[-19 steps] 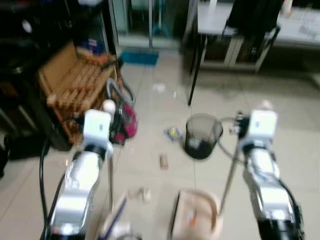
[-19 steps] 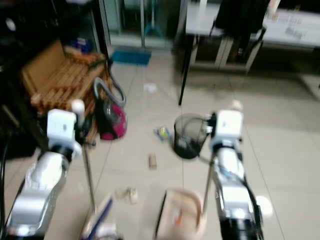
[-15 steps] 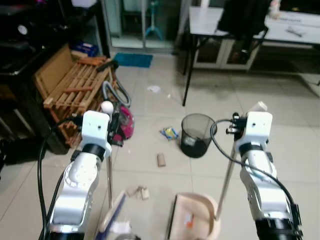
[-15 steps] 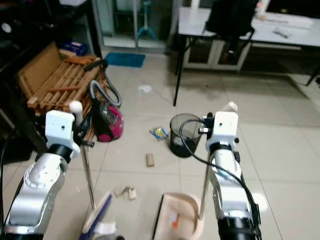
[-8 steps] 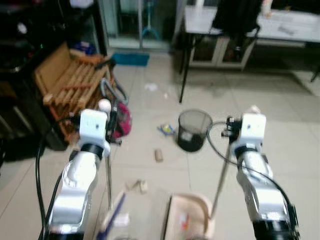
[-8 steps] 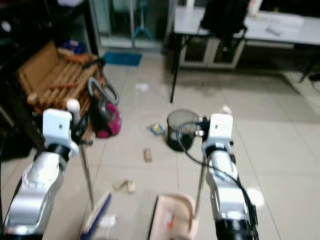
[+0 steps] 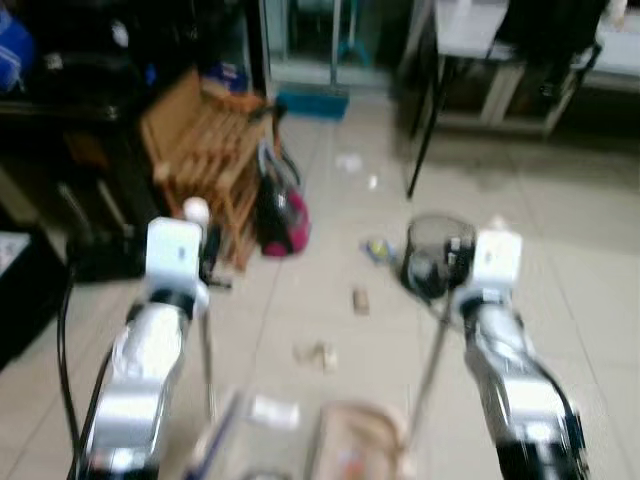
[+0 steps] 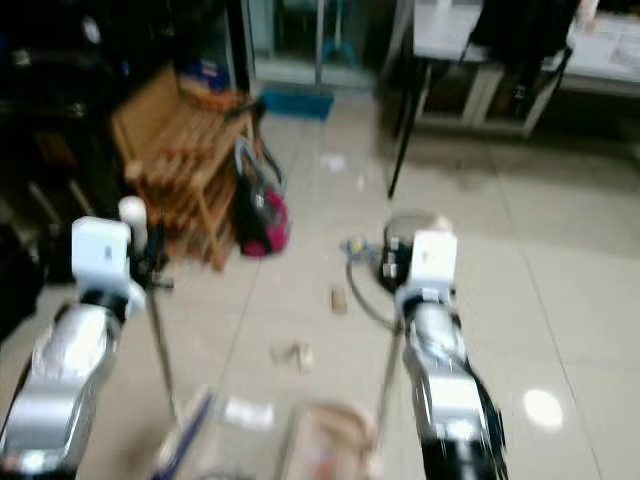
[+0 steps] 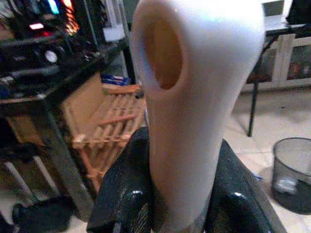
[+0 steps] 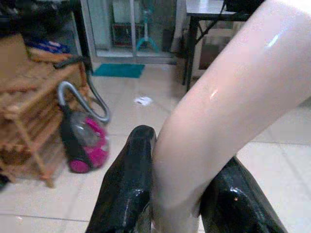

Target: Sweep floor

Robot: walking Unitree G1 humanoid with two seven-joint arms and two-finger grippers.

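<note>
My left pincer (image 9: 172,204) pinches the broom handle (image 9: 189,97) at its smooth top; my right pincer (image 10: 177,204) pinches the dustpan handle (image 10: 218,111). Both feel light, stiff, slippery, so I grip high. The dustpan (image 7: 355,440) rests on the floor (image 7: 560,230).

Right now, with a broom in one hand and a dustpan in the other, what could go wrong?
The black bin stands just ahead of the right hand; a swing of the dustpan handle could tip it. The vacuum cleaner and its hose near the wooden rack could snag the broom handle, gripped by the left hand.
</note>
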